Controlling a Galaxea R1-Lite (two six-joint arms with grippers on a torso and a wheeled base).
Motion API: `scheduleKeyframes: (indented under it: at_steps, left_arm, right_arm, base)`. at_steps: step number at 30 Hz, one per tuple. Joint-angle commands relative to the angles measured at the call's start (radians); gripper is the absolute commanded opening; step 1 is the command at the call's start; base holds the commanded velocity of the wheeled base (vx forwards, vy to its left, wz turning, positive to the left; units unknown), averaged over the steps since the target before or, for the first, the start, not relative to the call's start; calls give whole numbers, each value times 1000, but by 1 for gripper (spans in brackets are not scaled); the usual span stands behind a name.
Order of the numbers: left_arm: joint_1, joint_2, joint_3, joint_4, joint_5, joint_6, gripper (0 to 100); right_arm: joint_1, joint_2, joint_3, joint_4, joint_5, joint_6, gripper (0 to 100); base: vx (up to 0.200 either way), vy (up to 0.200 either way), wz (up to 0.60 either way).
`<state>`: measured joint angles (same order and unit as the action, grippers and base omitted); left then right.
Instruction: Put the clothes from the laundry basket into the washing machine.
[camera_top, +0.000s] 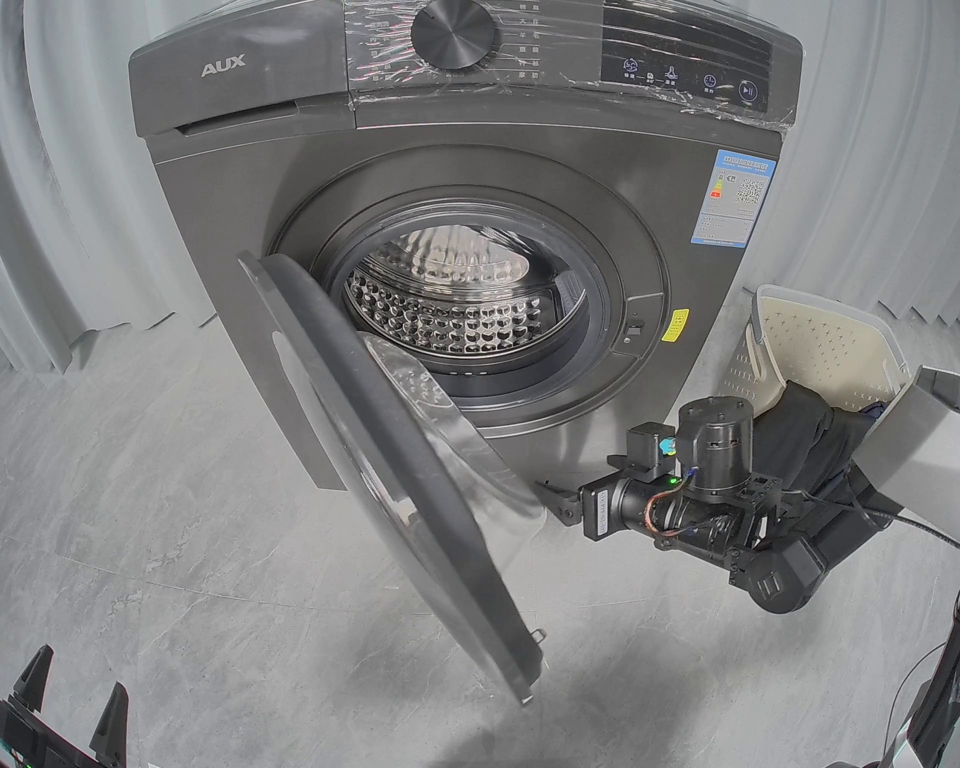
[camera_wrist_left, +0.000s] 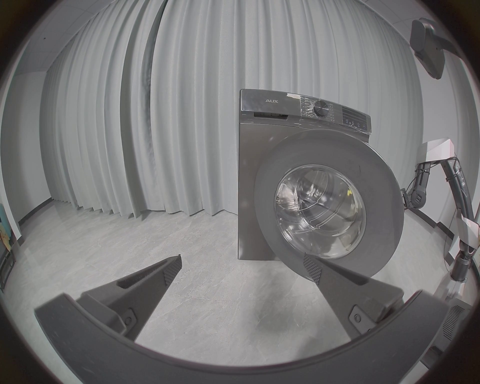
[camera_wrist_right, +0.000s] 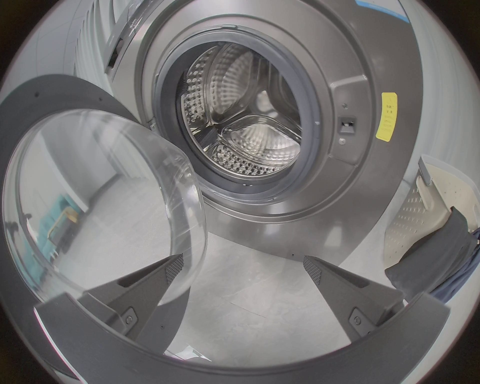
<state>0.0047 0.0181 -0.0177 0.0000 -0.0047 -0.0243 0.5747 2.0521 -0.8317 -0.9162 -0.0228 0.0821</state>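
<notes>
Right wrist view looks out between the two dark, wedge-shaped fingers of the right end effector (camera_wrist_right: 241, 270). They are spread wide with nothing between them. It hangs low over the floor (camera_wrist_right: 260, 300), in front of the washer (camera_wrist_right: 350, 60) and near the clear bulge of the open door (camera_wrist_right: 100, 200).

The left end effector (camera_top: 72, 695) sits at the near left of the head view, well apart from the washer. Its fingers are also spread and empty, and its wrist view faces the door's outer side.

The floor is pale grey stone-look tile with thin seams and a slight sheen. Pleated pale grey curtains (camera_top: 60, 200) close the room behind the washer and on both sides.

The door is swung out towards the robot's left, its free edge pointing at the robot. Broad bare floor lies to its left. To its right, a narrower stretch runs between the door's edge and the basket (camera_top: 830, 345).

The washer is brushed dark grey metal with a round mouth. Inside is a shiny perforated steel drum (camera_top: 450, 290), and clear film wraps the control panel.

The basket is cream perforated plastic and stands on the floor just beside the washer's right front corner. Dark clothes (camera_top: 810, 430) lie in it and drape over its near rim, with a bit of blue cloth beneath. The right arm crosses in front of them.
</notes>
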Motion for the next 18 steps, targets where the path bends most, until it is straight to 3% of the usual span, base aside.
scheduleKeyframes:
  at_steps: [1,8,14,18]
  left_arm:
    - [0,-13,18,0,0,0,100]
    - [0,-13,18,0,0,0,100]
    - [0,-13,18,0,0,0,100]
    - [0,-12,18,0,0,0,100]
  right_arm:
    - [47,11,-3,-1,1,2,100]
    - [45,3,-6,-1,3,4,100]
    - [60,11,-27,2,3,2,100]
    - [106,20,-37,2,6,2,100]
  base:
    - [0,0,0]
    - [0,0,0]
    - [-200,0,0]
    - [0,0,0]
